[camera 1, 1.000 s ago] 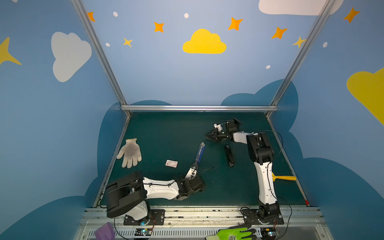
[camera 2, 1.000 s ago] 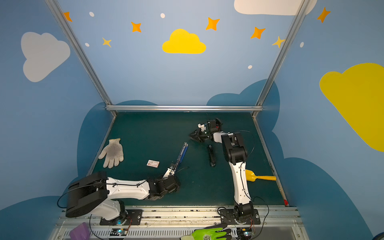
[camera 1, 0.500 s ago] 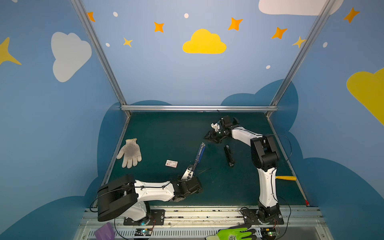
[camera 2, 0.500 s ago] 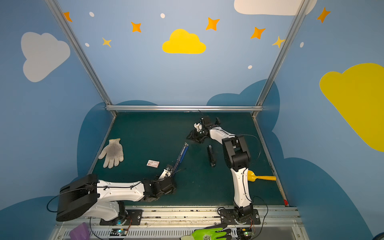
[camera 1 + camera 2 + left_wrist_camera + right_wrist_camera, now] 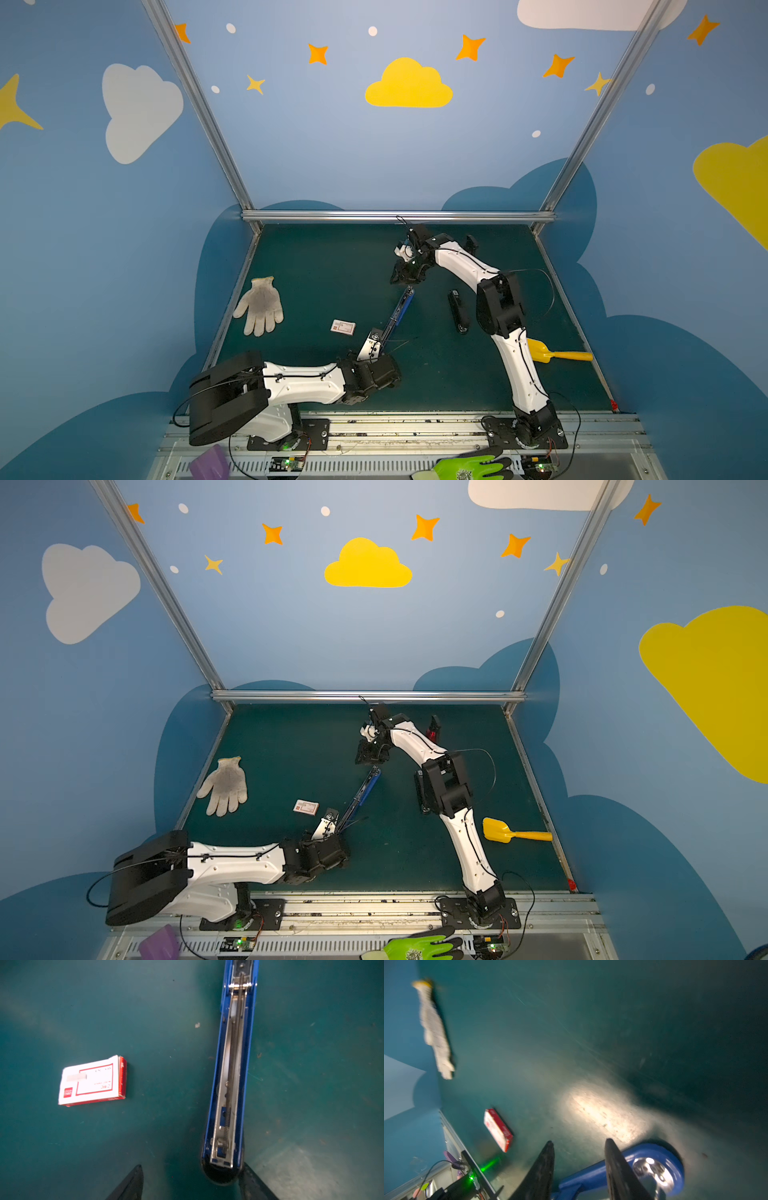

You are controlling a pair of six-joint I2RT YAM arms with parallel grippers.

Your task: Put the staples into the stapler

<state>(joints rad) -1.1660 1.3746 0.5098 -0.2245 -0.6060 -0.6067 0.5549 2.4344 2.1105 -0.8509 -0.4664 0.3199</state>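
Left pincer (image 5: 191, 1165) wide open astride stapler (image 5: 230, 1074); right pincer (image 5: 579, 1140) partly open

The green glove (image 5: 469, 469) is running off both top views' six o'clock edge. In a top view the right arm (image 5: 444, 787) is covering most of a dark object (image 5: 424, 810) at the stapler's (image 5: 368, 787) three o'clock.

One box of staples (image 5: 343, 327) is counted, and one blue stapler (image 5: 399, 309), which is seen lying opened. One black elongated object (image 5: 458, 311) and one yellow scoop (image 5: 542, 352) are counted. Two gloves are seen: one white glove (image 5: 261, 305) and one green glove (image 5: 469, 468). One purple object (image 5: 210, 465) is counted. Two end effectors are counted: the left end effector (image 5: 191, 1165) and the right end effector (image 5: 579, 1140).
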